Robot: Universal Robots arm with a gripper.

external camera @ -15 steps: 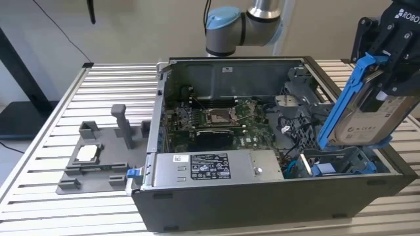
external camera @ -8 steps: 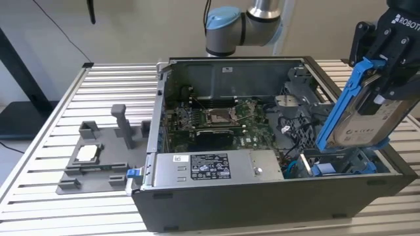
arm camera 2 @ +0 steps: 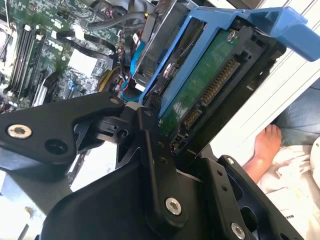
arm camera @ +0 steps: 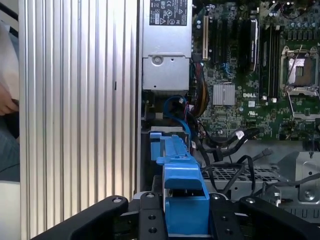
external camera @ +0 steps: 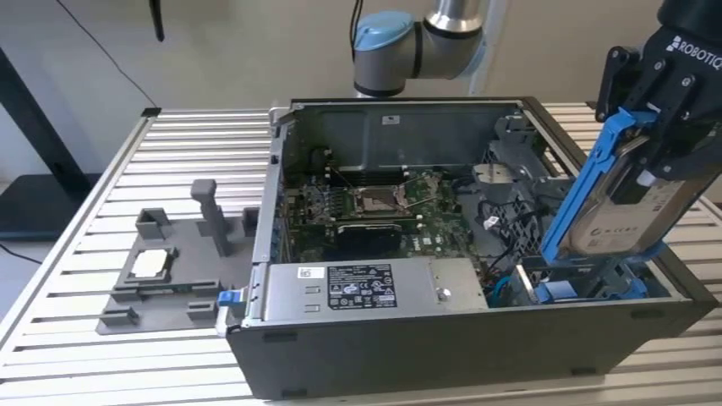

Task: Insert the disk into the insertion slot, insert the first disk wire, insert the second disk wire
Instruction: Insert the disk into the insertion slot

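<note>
We saw the jaws clamped on the tilted disk [external camera: 611, 222], its lower end at the insertion slot [external camera: 570, 290] in the open computer case's [external camera: 451, 355] near corner.

Disk [external camera: 618, 222] silver-grey; carrier [external camera: 576, 199] bright blue; claw [external camera: 660, 165] black; motherboard [external camera: 373, 207] green; table [external camera: 192, 144] pale, ribbed; case [external camera: 451, 347] dark grey.

the disk [external camera: 609, 216] stands tilted over the insertion slot [external camera: 584, 283] in the case [external camera: 451, 347].

Lettering marks the gripper [external camera: 657, 173], the disk [external camera: 607, 224] and the grey box sticker [external camera: 358, 286].
</note>
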